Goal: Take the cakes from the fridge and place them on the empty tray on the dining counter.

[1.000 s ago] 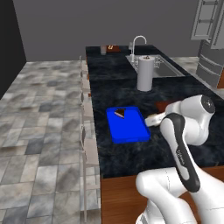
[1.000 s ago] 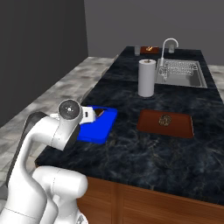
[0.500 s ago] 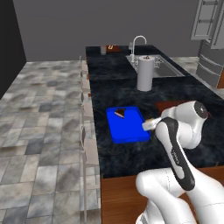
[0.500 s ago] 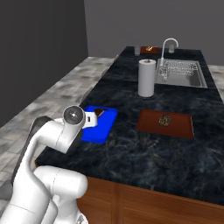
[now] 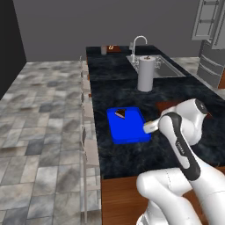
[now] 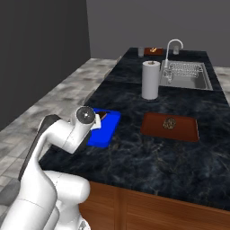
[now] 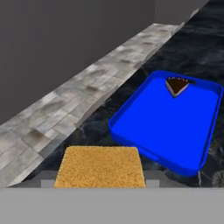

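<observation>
My gripper (image 7: 99,176) is shut on the orange-tan square cake (image 7: 100,167), which sits between the finger tips at the bottom of the hand view. Just beyond it lies the blue tray (image 7: 175,127) on the black dining counter (image 5: 118,83). The dark brown wedge cake (image 7: 176,85) rests near the tray's far end. From the left base camera my gripper (image 5: 148,128) hovers at the right edge of the tray (image 5: 127,127), with the wedge (image 5: 121,114) at its back. The right base camera shows the tray (image 6: 107,130) partly behind my wrist. The grey fridge (image 5: 213,44) stands far right.
A paper towel roll (image 5: 145,74) stands mid-counter before the sink (image 5: 160,66) and curved faucet (image 5: 139,41). A reddish-brown board (image 6: 170,126) lies right of the tray. Chair backs (image 5: 88,132) line the counter's left side above the stone floor.
The arm has dropped and swung slightly toward the tray, bringing the held orange-tan cake closer to the tray's right edge. The wedge and tray have not moved.
</observation>
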